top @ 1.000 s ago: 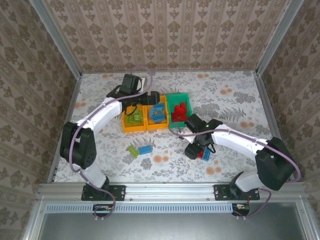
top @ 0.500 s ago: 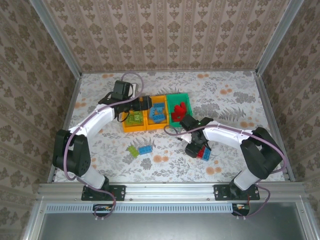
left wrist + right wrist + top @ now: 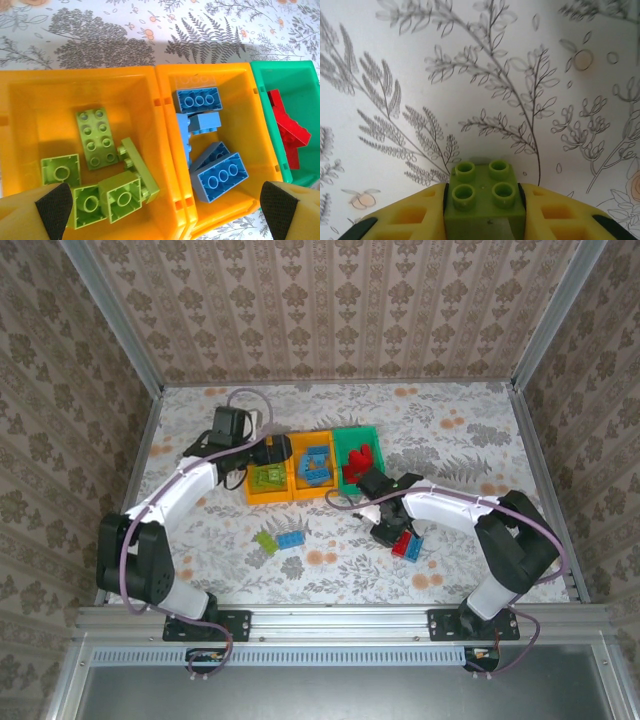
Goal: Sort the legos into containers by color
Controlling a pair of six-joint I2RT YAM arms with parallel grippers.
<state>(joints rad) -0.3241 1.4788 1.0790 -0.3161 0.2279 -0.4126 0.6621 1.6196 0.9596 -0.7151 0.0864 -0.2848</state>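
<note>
Left gripper (image 3: 165,212) hung wide open over the left orange bin (image 3: 15,125), which held lime bricks (image 3: 97,137). Right gripper (image 3: 485,210), well right of that bin and nearer, pinched a lime green brick (image 3: 484,190). It should lift squarely, clear that bin's rim, then release.

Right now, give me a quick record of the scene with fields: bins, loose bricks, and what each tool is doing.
left bin: orange, lime bricks
middle bin: orange, blue bricks
right bin: green, red bricks
on table: stray lime brick, stray blue brick, stray red brick
left tool: open, above the bins
right tool: closed on a lime brick
</note>
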